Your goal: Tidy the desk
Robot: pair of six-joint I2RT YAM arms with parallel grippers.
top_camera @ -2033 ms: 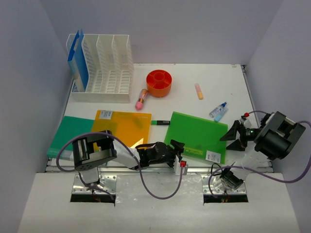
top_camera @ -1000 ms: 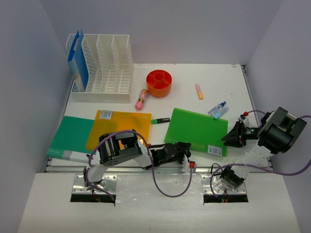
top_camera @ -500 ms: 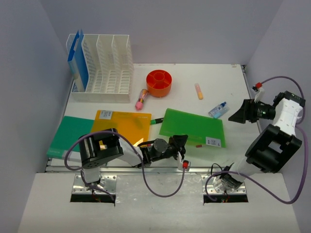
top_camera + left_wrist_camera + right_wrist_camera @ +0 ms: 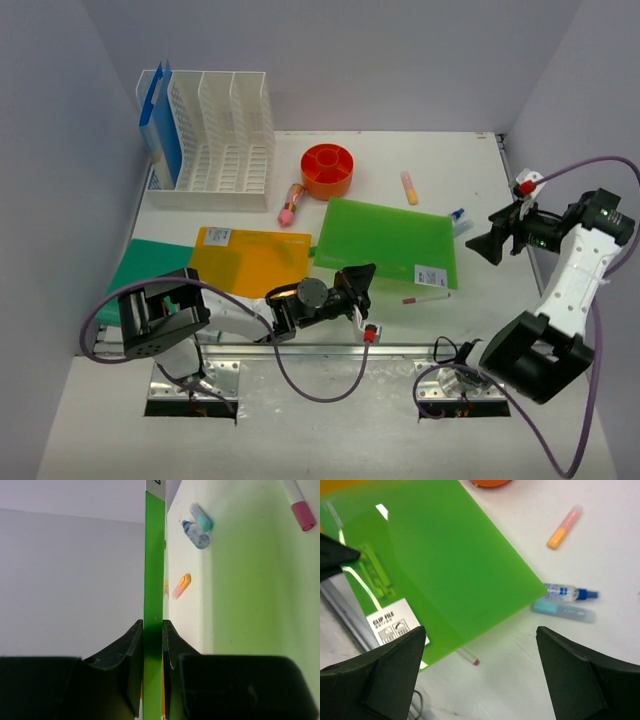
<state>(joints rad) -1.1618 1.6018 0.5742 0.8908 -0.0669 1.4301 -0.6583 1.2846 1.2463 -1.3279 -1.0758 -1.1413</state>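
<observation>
On the white desk point(image 4: 470, 165), my left gripper point(image 4: 356, 279) is shut on the near edge of a green clip-file folder point(image 4: 385, 243). The folder is lifted and tilted off the desk. In the left wrist view the folder point(image 4: 154, 555) shows edge-on, pinched between the fingers of the left gripper point(image 4: 152, 630). My right gripper point(image 4: 494, 240) hangs open above the desk's right side, clear of the folder. From the right wrist, the open right gripper point(image 4: 480, 630) holds nothing and looks down on the folder point(image 4: 435, 565).
An orange folder point(image 4: 250, 262) overlaps a teal one point(image 4: 140, 272) at the front left. A white file rack point(image 4: 215, 140) with blue files stands at the back left. An orange round pot point(image 4: 328, 170), pink marker point(image 4: 292, 203), orange highlighter point(image 4: 409, 187), glue bottle point(image 4: 567, 592) and red-capped pen point(image 4: 425, 297) lie around.
The left gripper has lifted the green folder and carried it away from the front edge, uncovering the pen. The right gripper opened a little wider and swung up to the right.
</observation>
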